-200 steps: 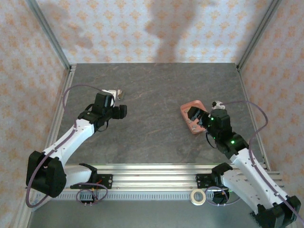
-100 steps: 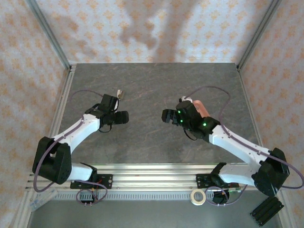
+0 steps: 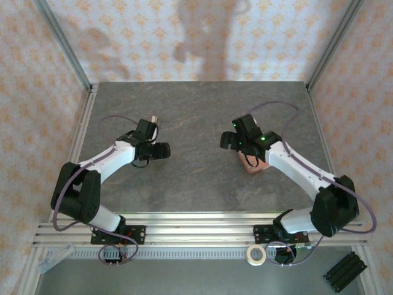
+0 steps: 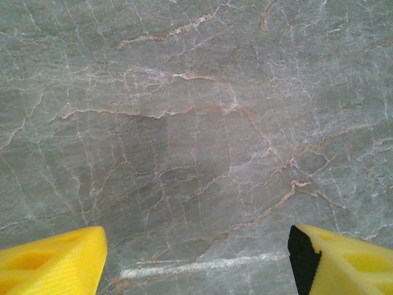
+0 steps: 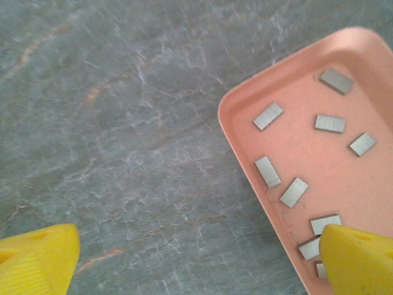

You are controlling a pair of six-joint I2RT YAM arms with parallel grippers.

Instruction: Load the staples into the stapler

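Note:
Several small silvery staples [image 5: 268, 171] lie scattered in a salmon-pink tray [image 5: 232, 123]. In the top view the tray [image 3: 251, 165] shows only as a corner under the right arm. My right gripper [image 5: 196, 264] hovers over the tray's left rim, open, with one yellow finger [image 5: 359, 258] above the staples and the other over bare table. The tiny pale stapler [image 3: 154, 119] lies on the table just behind my left wrist. My left gripper [image 4: 196, 258] is open over bare marble, nothing between its fingers [image 4: 49, 261]. In the top view the left gripper [image 3: 163, 150] points right and the right gripper [image 3: 228, 140] points left.
The grey marble table [image 3: 196, 178] lies open between the two grippers. Patterned walls and metal posts close off the back and sides. A roll of tape [image 3: 256, 254] sits below the front rail.
My right arm swung left off the tray, then came back a little to its left rim, its elbow swinging forward and to the left. The left gripper crept to the right and its jaws narrowed slightly.

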